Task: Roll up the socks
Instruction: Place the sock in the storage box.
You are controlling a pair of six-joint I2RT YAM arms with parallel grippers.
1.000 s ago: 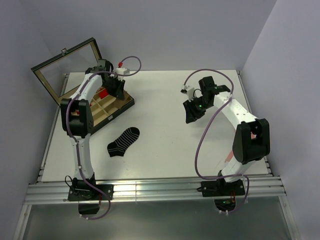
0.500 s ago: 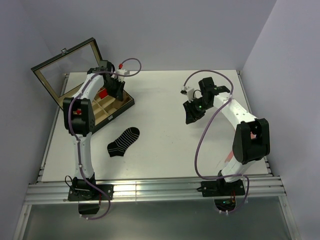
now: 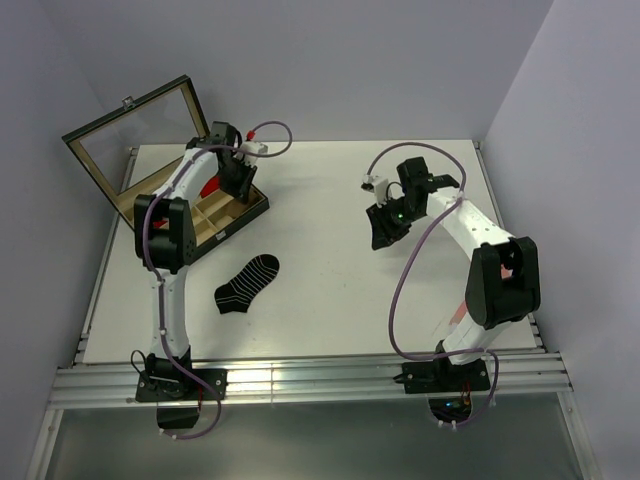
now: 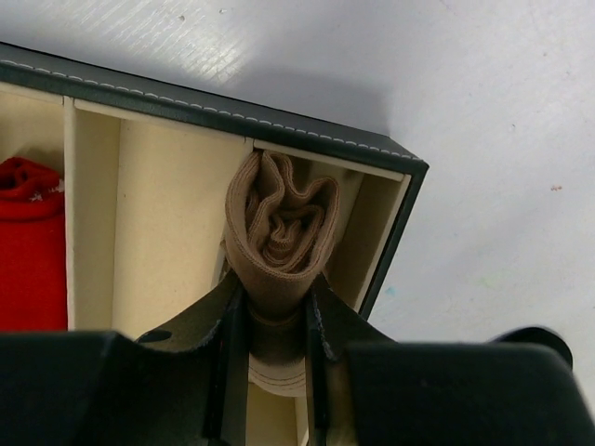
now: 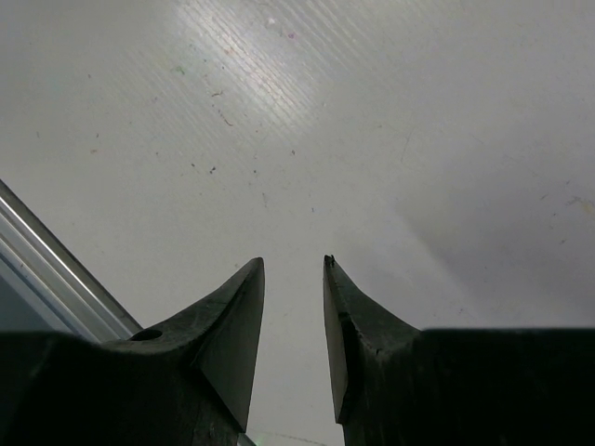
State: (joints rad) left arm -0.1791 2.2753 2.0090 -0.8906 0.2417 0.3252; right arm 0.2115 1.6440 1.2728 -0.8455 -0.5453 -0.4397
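Note:
The tan-brown sock is rolled into a bundle. My left gripper is shut on it and holds it over the end corner compartment of the divided box. In the top view the left gripper is over the box's far right corner and the tan sock is hidden by it. The black sock with thin white stripes lies flat on the table, in front of the box. My right gripper hovers over bare table at centre right; in the right wrist view the right gripper is slightly open and empty.
The box stands at the back left with its glass lid propped open. A red rolled bundle sits in a compartment to the left; it also shows in the top view. A metal rail runs along the table's near edge.
My left gripper has moved a little lower over the box, still holding the tan sock. The right arm has barely moved.

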